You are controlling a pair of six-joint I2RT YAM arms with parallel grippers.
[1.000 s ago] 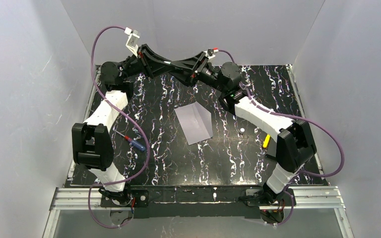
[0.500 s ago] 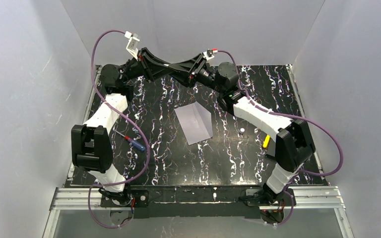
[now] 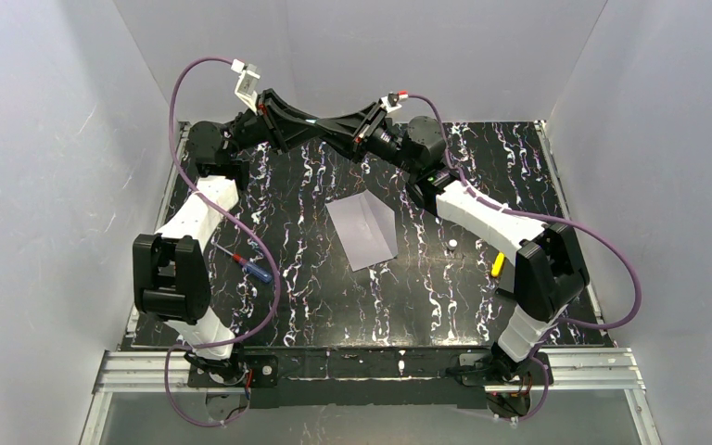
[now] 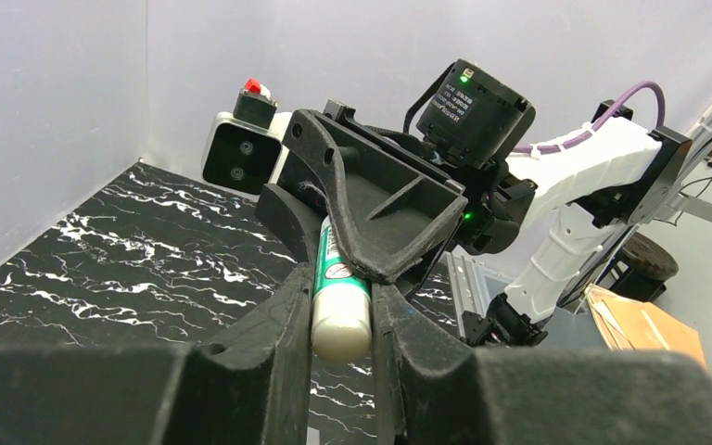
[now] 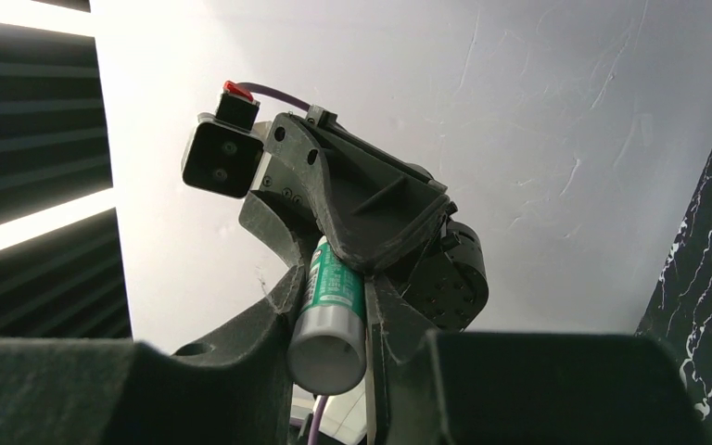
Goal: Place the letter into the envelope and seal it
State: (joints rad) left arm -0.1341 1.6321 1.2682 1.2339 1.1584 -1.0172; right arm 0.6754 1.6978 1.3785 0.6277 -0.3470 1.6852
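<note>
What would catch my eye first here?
The two arms meet nose to nose above the far edge of the table: the left gripper and the right gripper both clamp one green-and-white tube, held in the air. Nearer the middle, a pale envelope lies flat, with neither gripper on it.

Rt arm (image 3: 482,221) shifted slightly toward frame left in top view; its elbow block (image 3: 545,269) is seen a bit further left than 1 s ago. Rt gripper (image 5: 331,297) was kept close to lt gripper (image 4: 341,292) at upper centre, and the dip where the two met was left nearly unchanged. Rt fingers (image 5: 283,301) were narrowed, now set vs. both sides of glue stick (image 5: 327,320). Purple cable (image 3: 185,102) loop at upper left is lowered a touch.
</note>
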